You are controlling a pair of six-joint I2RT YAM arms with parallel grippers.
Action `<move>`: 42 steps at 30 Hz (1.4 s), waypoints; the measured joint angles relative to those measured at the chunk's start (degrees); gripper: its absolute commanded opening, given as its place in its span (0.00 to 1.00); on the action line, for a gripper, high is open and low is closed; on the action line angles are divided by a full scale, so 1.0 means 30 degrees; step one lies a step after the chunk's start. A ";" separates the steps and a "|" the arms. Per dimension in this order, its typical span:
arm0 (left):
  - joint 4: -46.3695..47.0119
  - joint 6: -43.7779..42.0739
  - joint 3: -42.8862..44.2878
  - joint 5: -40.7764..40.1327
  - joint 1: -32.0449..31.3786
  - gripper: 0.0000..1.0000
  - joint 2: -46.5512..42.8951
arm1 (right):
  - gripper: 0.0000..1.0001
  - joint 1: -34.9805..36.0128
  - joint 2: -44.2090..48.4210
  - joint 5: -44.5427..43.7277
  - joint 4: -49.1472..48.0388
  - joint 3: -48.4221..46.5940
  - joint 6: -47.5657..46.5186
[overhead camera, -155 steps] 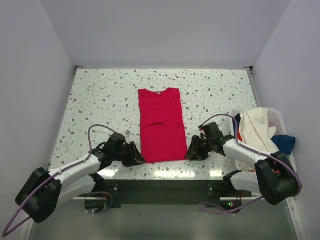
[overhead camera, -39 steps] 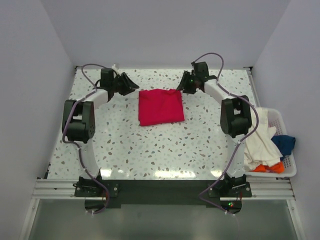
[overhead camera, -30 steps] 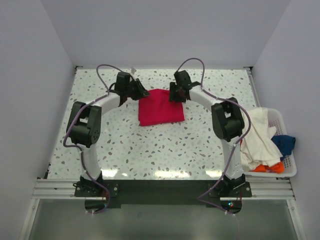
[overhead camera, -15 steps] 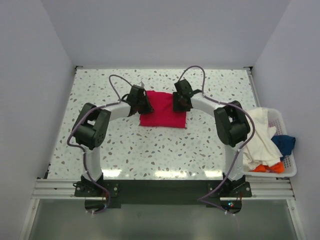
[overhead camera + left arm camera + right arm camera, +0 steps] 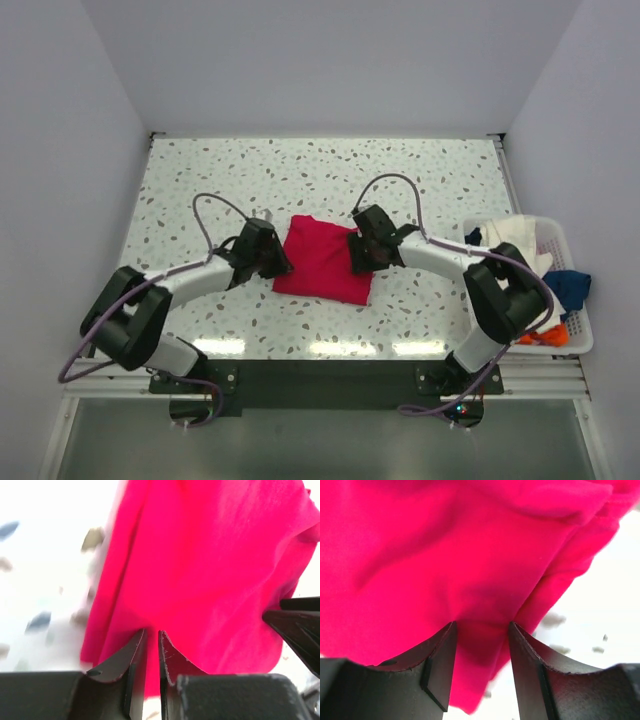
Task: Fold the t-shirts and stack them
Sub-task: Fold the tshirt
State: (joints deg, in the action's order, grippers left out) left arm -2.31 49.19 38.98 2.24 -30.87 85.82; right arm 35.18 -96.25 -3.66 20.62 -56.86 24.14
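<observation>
Both arms lie low from their bases at the near edge, elbows pushed outward and forearms angled in toward each other across the speckled tabletop (image 5: 420,180). The left end effector (image 5: 272,252) meets the red shirt (image 5: 322,262) at its left edge. In the left wrist view its dark, wedge-shaped fingers (image 5: 131,652) are drawn almost together, and a thin edge of the cloth is pinched in the narrow slit between them. The right end effector (image 5: 362,254) is at the shirt's right edge. Its fingers (image 5: 442,655) stand farther apart, open around a thicker, puckered fold of the same cloth.

The shirt lies between the two, folded into a soft, roughly square packet with a rumpled far edge, near the middle of the tabletop. To the right, a white slatted plastic basket (image 5: 572,346) holds a cream shirt (image 5: 515,240) draped over its rim, with a blue shirt (image 5: 568,285) and an orange shirt (image 5: 540,337) bunched in beside it.
</observation>
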 measured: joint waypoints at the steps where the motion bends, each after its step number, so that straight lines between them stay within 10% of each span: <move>1: -0.0262 0.0080 -0.0408 -0.0022 -0.0022 0.20 -0.0721 | 0.50 0.0175 0.0641 0.0226 0.0022 0.0605 -0.0036; 12: -0.2266 -0.1180 0.2040 -0.1333 0.0517 0.33 -0.1851 | 0.49 -0.1246 0.3555 0.0000 0.1472 -0.0437 -0.0532; 23: -0.1836 -0.3351 0.5195 -0.0175 0.2878 0.46 0.2550 | 0.58 -0.3803 -0.0357 0.0525 0.0911 -0.2193 0.0248; 42: -0.1566 -0.3184 0.3417 -0.0189 0.3767 0.49 0.0962 | 0.58 -0.3854 -0.4947 0.5202 -0.2113 -0.5107 0.0248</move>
State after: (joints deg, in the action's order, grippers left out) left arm -7.01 39.64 49.23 1.67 -19.57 88.71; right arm 23.62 -111.09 11.94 14.28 -72.18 24.88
